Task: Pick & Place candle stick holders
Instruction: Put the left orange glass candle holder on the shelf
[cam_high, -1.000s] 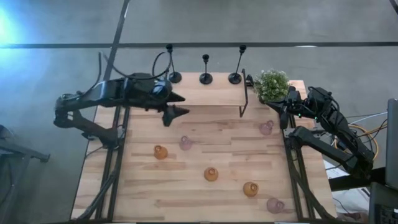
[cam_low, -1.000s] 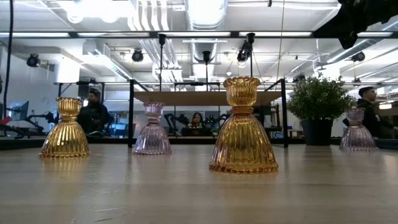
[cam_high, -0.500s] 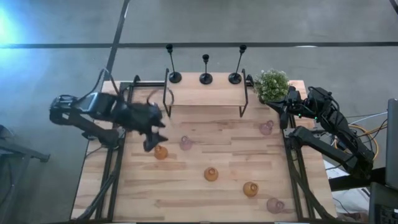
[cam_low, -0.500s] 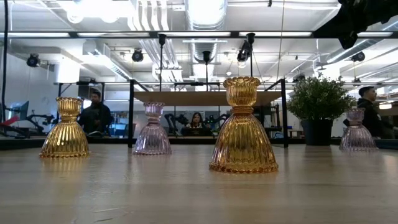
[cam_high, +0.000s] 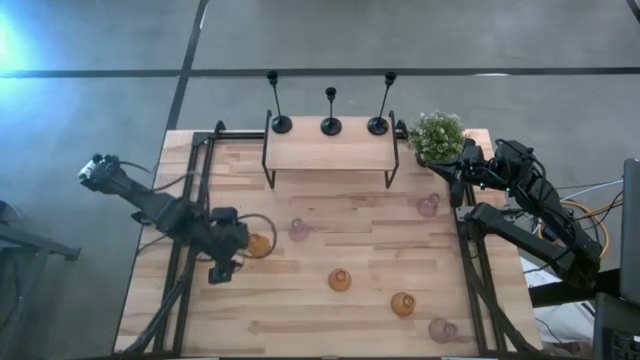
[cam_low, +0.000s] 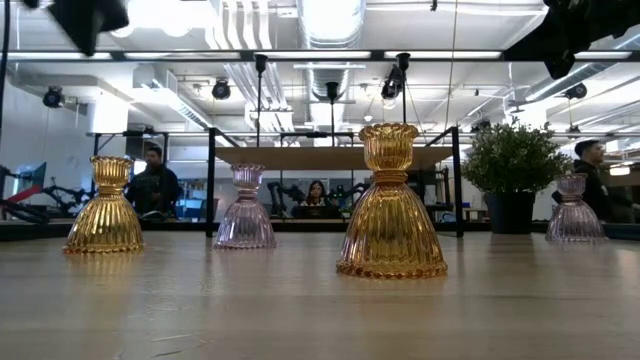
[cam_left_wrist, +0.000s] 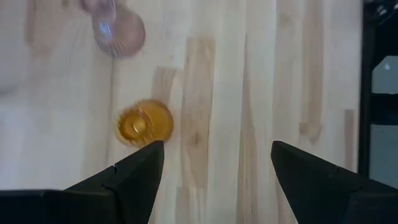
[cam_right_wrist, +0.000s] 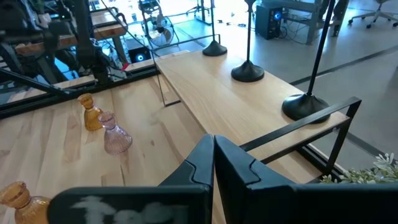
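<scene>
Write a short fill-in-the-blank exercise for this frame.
1. The wooden shelf carries ___ black candle stick holders.
2. The left end effector hangs over the table beside an ___ glass holder.
3. The right end effector, near the green plant, has its fingers ___.

Missing words: three; amber; shut

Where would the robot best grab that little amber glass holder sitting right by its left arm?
Probably from straight above, closing on the narrow neck. The amber holder stands upright, flaring into a wide ribbed skirt below a slimmer neck and cup, as the low view shows. The left gripper hangs open above the table, with the holder just off to one side of it.
</scene>
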